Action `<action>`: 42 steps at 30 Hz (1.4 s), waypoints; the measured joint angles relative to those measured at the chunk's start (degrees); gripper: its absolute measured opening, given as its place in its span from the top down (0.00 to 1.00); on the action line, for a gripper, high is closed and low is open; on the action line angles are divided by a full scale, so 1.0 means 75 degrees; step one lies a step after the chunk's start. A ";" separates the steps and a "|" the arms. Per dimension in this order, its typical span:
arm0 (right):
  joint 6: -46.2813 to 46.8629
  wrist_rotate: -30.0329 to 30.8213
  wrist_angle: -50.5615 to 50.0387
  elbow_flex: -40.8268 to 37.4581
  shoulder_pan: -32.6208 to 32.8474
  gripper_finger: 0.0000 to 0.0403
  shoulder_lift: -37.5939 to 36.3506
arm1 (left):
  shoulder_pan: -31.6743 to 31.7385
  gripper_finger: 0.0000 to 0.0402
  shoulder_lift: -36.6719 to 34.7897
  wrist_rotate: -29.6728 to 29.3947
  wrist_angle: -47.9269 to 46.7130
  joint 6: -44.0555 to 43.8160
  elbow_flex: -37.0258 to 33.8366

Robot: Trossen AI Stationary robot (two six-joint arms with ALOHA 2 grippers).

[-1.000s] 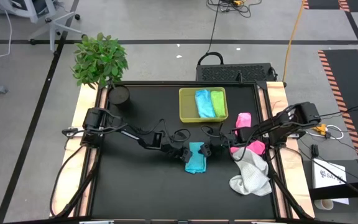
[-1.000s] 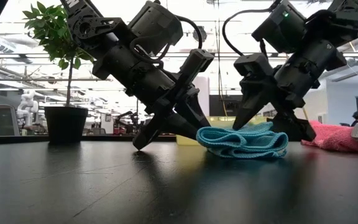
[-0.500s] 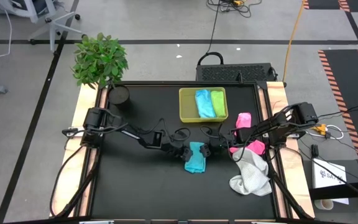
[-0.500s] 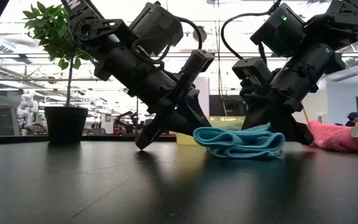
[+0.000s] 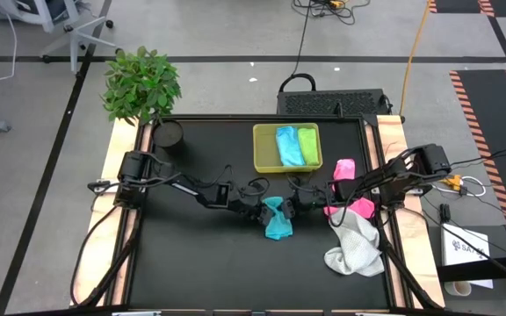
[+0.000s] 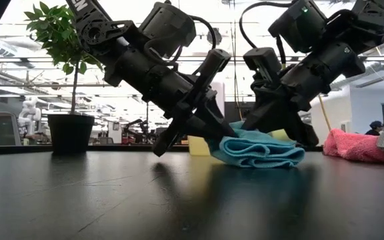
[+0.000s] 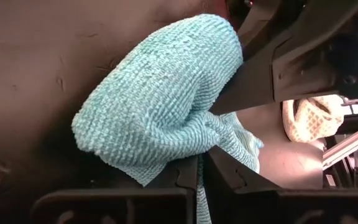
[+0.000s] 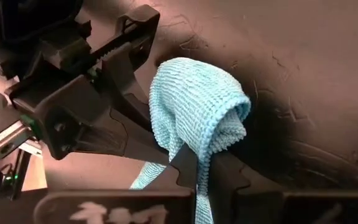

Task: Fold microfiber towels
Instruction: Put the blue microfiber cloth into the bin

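Slanting down to mid-table, left claw (image 5: 260,209) and right claw (image 5: 286,207) each clamp the teal towel (image 5: 277,222).

Right pincer (image 6: 262,127) has snapped closed: a second ago its fingers stood spread above the teal towel (image 6: 259,150), and now they're clamped on the towel's far edge. The left pincer (image 6: 212,130) has tightened too, pinching the far-left corner of the same cloth. And up it comes! The towel that lay flat in loose layers on the desk (image 6: 112,200) is bunched and pulled up at the back, with cloth rising between the two arms. From above, its outline has shrunk from a squarish patch to a narrower, crumpled wedge (image 5: 277,219). Both arms have tipped in closer over it, the right one leaning further towards the left.
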 joint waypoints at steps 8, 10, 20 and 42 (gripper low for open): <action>-0.0234 -0.0007 -0.0053 0.0000 -0.0230 0.99 -0.0363 | 0.0264 0.97 -0.0003 0.0313 -0.0002 0.0173 0.0084; -0.0414 -0.0007 -0.0062 0.0000 -0.0359 0.99 -0.0606 | 0.0349 0.97 -0.0008 0.0375 -0.0026 0.0330 0.0231; -0.1354 0.0203 -0.0386 0.0091 -0.1277 0.99 -0.1641 | 0.1230 0.97 -0.0954 0.0099 -0.3856 0.2532 0.2157; -0.3157 -0.1005 0.0125 0.0801 -0.3898 1.00 -0.0776 | 0.3107 0.95 -0.0930 -0.0226 -0.5852 0.3684 0.3525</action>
